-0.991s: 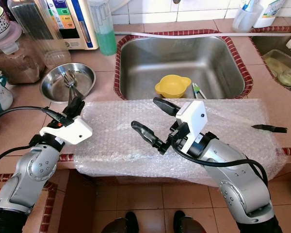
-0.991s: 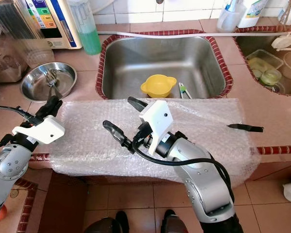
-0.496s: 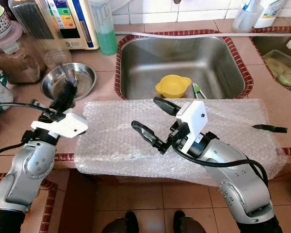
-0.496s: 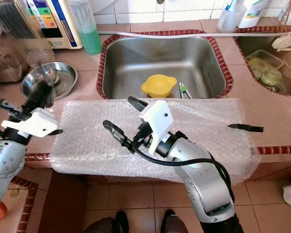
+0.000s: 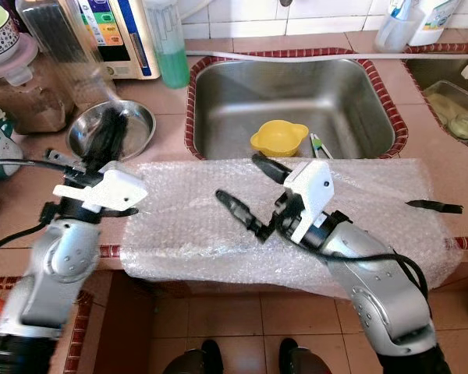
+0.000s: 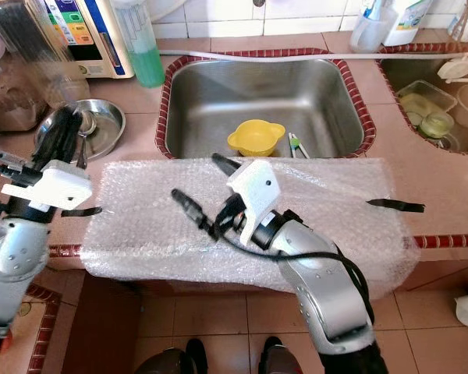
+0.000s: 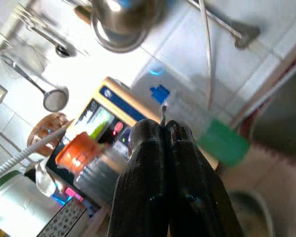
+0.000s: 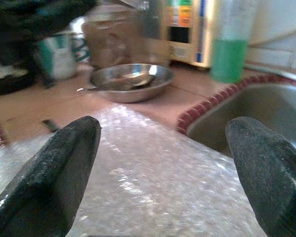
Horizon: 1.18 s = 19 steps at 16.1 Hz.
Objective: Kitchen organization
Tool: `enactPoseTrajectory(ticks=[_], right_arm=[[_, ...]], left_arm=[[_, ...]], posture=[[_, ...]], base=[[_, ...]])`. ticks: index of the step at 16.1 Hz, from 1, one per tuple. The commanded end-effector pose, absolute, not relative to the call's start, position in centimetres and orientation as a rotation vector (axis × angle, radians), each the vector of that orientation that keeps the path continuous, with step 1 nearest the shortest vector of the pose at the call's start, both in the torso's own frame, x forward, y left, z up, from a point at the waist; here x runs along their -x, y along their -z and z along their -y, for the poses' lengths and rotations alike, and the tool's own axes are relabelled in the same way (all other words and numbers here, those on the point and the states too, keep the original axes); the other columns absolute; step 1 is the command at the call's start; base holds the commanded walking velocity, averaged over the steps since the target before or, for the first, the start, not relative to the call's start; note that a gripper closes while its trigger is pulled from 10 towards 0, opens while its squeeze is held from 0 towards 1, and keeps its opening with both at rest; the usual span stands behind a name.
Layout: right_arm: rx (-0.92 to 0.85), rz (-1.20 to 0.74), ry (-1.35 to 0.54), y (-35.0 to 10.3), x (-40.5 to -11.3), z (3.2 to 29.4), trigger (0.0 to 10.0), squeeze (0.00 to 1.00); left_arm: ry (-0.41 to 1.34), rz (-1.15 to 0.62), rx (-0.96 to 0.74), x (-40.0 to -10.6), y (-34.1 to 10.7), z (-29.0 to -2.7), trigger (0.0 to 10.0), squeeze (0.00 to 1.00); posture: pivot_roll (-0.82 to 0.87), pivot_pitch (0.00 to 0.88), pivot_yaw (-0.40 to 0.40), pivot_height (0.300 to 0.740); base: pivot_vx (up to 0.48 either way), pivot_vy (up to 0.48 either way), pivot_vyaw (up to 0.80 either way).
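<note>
A sheet of bubble wrap point(image 5: 359, 202) covers the counter in front of the steel sink point(image 5: 218, 101). My right gripper point(image 5: 246, 191) hovers open over the middle of the wrap with nothing between its fingers point(image 8: 49, 173). My left gripper point(image 5: 109, 134) is shut and points up over the steel bowl point(image 6: 101, 117) left of the sink. A utensil point(image 6: 83, 146) lies in that bowl. In the left wrist view a thin metal sliver point(image 7: 164, 111) shows at the fingertips point(image 7: 160, 136); I cannot tell if it is held. A yellow bowl point(image 5: 278, 139) sits in the sink.
A black strip point(image 5: 433, 206) lies on the wrap's right end and a small black piece point(image 6: 82, 211) at its left edge. A green bottle point(image 5: 169, 47), a water dispenser point(image 5: 113, 35) and jars stand behind the steel bowl. A second basin point(image 5: 452, 105) holds glass dishes.
My left gripper rose from the wrap's left corner to above the steel bowl. The right arm only shifted slightly.
</note>
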State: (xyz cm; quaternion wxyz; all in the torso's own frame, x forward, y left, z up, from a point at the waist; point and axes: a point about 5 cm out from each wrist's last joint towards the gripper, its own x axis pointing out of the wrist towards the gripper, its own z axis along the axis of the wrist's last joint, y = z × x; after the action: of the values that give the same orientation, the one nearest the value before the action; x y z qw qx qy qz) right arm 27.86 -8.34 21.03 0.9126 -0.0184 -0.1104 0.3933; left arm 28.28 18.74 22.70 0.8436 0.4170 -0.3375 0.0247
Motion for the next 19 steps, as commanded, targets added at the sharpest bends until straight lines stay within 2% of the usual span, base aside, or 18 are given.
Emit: enactPoseTrajectory(ticks=[1,6,7,8,12,19], right_arm=[[0.01,0.233,-0.791,-21.5,-28.1,8.6,10.0,0.0],[-0.017,0.234,-0.776,-21.7,-28.4,8.8,10.0,0.0],[-0.346,0.227,-0.663,-24.3,-31.4,11.5,10.0,0.0],[-0.555,0.227,-0.637,-25.6,-32.5,12.6,10.0,0.0],[-0.694,0.208,-0.637,-25.7,-32.8,13.0,10.0,0.0],[-0.955,0.051,-0.775,-25.6,-32.9,10.9,10.0,0.0]], left_arm=[[-0.043,0.73,-0.875,-27.9,-22.9,-18.3,0.0,0.0],[-0.039,0.727,-0.868,-27.8,-22.8,-17.9,0.0,0.0],[0.071,0.808,-0.872,-27.6,-22.6,-15.5,0.0,0.0],[0.148,0.85,-0.874,-27.5,-22.3,-14.0,0.0,0.0],[0.251,0.839,-0.873,-27.3,-21.0,-12.4,0.0,0.0],[0.364,0.929,-0.909,-26.4,-20.3,-10.6,0.0,0.0]], posture=[[-0.06,0.258,0.07,0.74],[-0.06,0.258,0.069,0.74],[-0.06,0.26,0.066,0.74],[-0.07,0.26,0.066,0.74],[-0.07,0.267,0.07,0.74],[-0.06,0.282,0.072,0.74]], base=[[0.0,0.0,0.0],[0.0,0.0,0.0],[0.0,0.0,0.0],[0.0,0.0,0.0],[0.0,0.0,0.0],[0.0,0.0,0.0]])
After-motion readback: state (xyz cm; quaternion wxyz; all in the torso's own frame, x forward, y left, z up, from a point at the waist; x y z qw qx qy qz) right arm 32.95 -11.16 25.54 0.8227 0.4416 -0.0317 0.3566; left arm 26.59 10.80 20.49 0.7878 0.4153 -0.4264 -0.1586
